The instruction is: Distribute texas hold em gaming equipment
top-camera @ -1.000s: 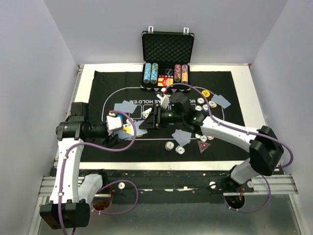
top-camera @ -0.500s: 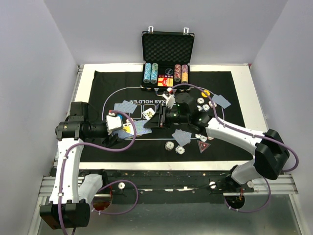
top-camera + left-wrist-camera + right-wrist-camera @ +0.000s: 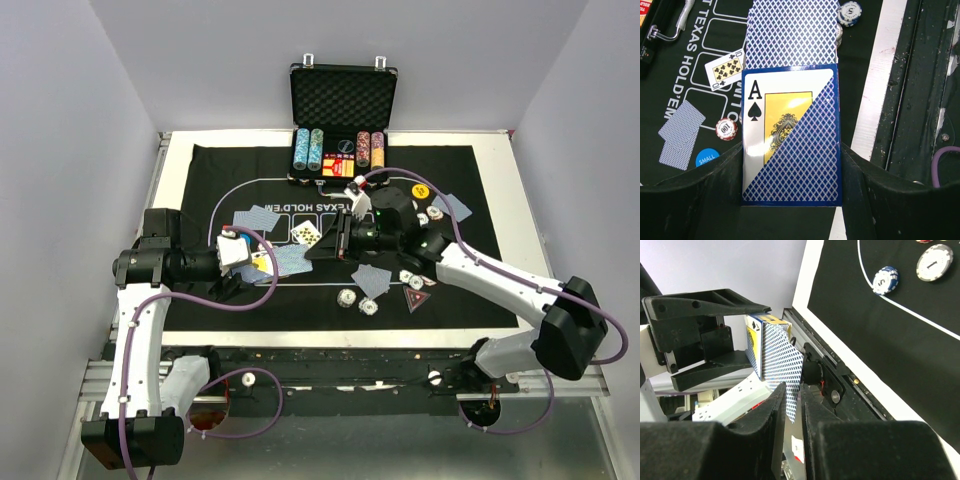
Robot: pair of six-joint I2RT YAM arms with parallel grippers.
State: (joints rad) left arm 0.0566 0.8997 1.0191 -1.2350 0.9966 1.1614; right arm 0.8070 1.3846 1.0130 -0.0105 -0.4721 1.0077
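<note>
1. The table (image 3: 185, 145) carries a black mat (image 3: 250, 170). An open black case (image 3: 343, 95) stands at the far edge, with chip rows in its lower half.
2. Left gripper (image 3: 791, 147): its fingers are parted to the width of a card box (image 3: 800, 175) and pressed against both long sides. The box bears an ace of spades print and is held above the left part of the mat.
3. Right gripper (image 3: 794, 390): its fingers are nearly together, closing around the edge of one blue-backed card (image 3: 782, 355). The card's other end sits at the mouth of the box. It is not yet clear of the box.
4. Loose cards (image 3: 257, 215) lie face down on the mat in small groups: at the left, beside the right arm, and at the far right. One clubs card (image 3: 725, 70) lies face up near the centre.
5. The red triangular marker (image 3: 416, 297) lies flat on the near right of the mat.
6. Two striped chips (image 3: 357, 300) sit side by side near the mat's near edge.
7. A blue button (image 3: 706, 159) marked SMALL lies just beside a red-edged chip (image 3: 726, 129). A yellow button (image 3: 421, 190) lies at the far right.
</note>
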